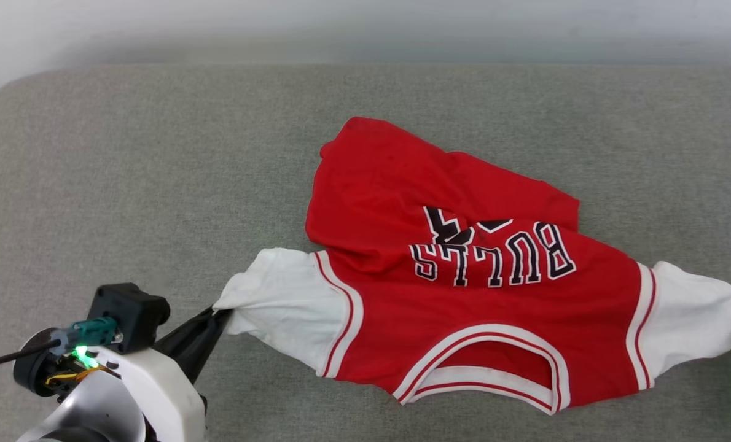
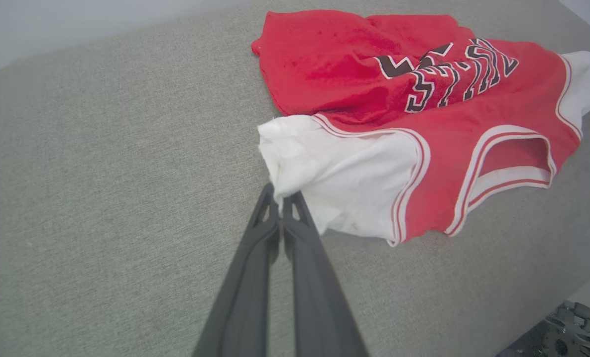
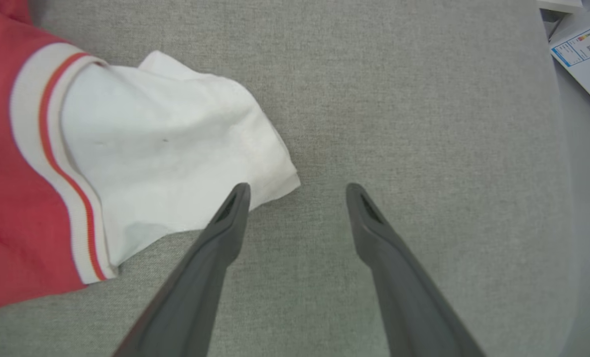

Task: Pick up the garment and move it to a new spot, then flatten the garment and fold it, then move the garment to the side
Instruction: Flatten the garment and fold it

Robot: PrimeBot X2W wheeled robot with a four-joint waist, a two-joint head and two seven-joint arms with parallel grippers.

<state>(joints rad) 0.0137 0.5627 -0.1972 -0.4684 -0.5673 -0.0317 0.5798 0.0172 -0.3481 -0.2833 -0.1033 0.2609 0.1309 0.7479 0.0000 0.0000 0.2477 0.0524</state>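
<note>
My shirt (image 1: 464,294) lies crumpled on the gray tabletop (image 1: 156,153), a bit to my right. Its neck hole (image 1: 488,359) is nearest me and its black letters (image 1: 494,258) are upside down. The far red part is bunched and folded over. My left end effector (image 2: 281,198) is pinched tight on the tip of one white sleeve (image 2: 334,168). My right end effector (image 3: 297,191) is wide apart, by the other sleeve (image 3: 176,148). One of its fingers (image 3: 225,223) is at that sleeve's edge; I cannot tell if it touches.

The left end effector (image 2: 280,198) pinches the garment's (image 2: 424,134) white sleeve (image 2: 334,173).
</note>
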